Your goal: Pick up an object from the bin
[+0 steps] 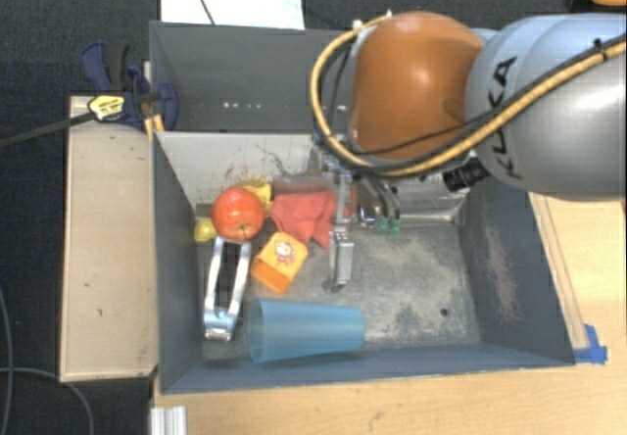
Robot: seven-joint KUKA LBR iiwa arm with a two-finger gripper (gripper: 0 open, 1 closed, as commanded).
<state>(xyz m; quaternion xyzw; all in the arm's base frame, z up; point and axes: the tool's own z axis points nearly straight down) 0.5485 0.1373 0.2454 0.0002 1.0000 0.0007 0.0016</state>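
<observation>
Robot hand [340,269] hangs inside grey bin [446,276], just beside crumpled red cloth [299,213]; its grip cannot be told.

Light: even, from above.
Glare: soft sheen on rounded orange wrist cover [411,80], silver arm shell [563,120].
Shadow: under the arm, on grey metal bin [441,276] floor.

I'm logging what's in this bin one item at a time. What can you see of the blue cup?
The blue cup is plain, matte and plastic-looking, with no print or handle. It lies on its side along the near wall of the bin, at the front left of the floor. It tapers, with the wider end toward the view's left. That end sits against or right beside the silver metal tool. The orange block with a face lies just behind it, and I cannot tell whether they touch. It looks undamaged.
</observation>
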